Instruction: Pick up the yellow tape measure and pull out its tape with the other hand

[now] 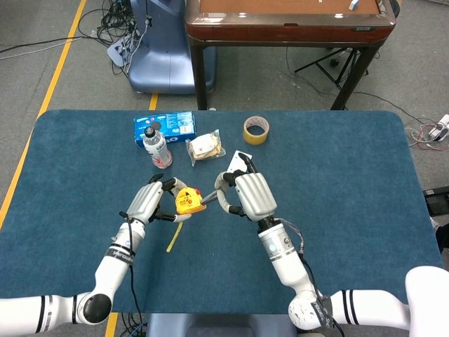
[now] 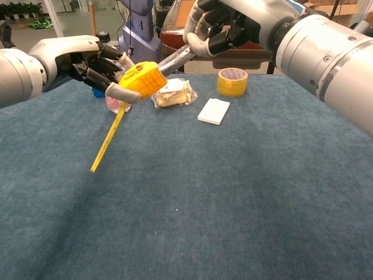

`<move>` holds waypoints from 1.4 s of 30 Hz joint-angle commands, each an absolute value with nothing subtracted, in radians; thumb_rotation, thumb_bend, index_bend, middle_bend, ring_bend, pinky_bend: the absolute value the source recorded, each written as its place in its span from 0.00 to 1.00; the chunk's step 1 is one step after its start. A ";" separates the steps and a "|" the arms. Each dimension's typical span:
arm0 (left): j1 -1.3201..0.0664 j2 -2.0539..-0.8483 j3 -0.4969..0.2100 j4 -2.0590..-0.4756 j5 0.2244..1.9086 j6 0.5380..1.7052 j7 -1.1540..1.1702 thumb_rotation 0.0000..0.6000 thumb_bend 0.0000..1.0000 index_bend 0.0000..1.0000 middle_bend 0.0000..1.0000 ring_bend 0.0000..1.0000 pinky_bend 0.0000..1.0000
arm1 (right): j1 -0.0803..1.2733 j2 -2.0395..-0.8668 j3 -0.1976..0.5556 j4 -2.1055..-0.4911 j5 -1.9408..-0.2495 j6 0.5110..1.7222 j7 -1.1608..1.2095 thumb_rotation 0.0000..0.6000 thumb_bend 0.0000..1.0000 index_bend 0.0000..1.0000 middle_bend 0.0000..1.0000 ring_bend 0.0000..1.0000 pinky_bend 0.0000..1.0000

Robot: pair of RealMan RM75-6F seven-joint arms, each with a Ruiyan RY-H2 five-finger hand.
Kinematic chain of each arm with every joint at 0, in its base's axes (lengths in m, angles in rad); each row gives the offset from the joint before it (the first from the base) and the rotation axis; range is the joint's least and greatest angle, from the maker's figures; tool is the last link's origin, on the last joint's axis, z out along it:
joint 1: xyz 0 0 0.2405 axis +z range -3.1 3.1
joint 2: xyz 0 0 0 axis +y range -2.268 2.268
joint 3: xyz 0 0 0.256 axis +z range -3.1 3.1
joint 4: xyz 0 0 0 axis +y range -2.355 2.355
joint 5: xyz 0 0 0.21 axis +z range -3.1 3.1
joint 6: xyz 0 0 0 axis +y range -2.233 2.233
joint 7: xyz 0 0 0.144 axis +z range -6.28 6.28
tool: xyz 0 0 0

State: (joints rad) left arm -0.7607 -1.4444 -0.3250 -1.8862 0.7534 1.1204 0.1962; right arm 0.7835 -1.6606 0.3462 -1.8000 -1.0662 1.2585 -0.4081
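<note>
My left hand (image 1: 146, 202) (image 2: 87, 61) grips the yellow tape measure (image 1: 188, 201) (image 2: 143, 80) above the blue table (image 1: 351, 182). A length of yellow tape (image 1: 173, 237) (image 2: 108, 140) hangs out of the case, slanting down to the left, and its end is free. My right hand (image 1: 249, 194) (image 2: 224, 26) is just right of the case with most fingers curled in. A long grey rod (image 2: 175, 58) reaches to the case's right side. My right hand holds the rod.
Behind the hands lie a wrapped snack (image 1: 205, 147) (image 2: 173, 93), a small white box (image 2: 214, 111), a roll of yellow adhesive tape (image 1: 255, 130) (image 2: 232, 81), a small bottle (image 1: 156, 146) and a blue box (image 1: 164, 126).
</note>
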 commanded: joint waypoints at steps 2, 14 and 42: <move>-0.762 -1.446 -0.326 -1.884 0.752 1.119 0.197 1.00 0.12 0.54 0.54 0.37 0.04 | 0.781 -1.665 0.348 -1.789 -1.075 1.254 -0.386 1.00 0.63 0.52 0.58 0.47 0.00; -0.768 -1.454 -0.323 -1.870 0.744 1.112 0.200 1.00 0.12 0.54 0.54 0.38 0.04 | 0.772 -1.681 0.359 -1.759 -1.094 1.259 -0.330 1.00 0.67 0.58 0.62 0.52 0.00; -0.814 -1.237 -0.252 -1.753 0.774 0.651 0.049 1.00 0.12 0.54 0.54 0.37 0.04 | 0.689 -1.472 0.336 -1.836 -1.194 1.199 -0.146 1.00 0.70 0.64 0.67 0.57 0.01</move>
State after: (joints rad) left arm -0.7982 -1.2652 -0.2607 -1.7719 0.7684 0.7009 0.0788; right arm 0.6966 -1.4857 0.3411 -1.8313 -1.1784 1.2079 -0.1662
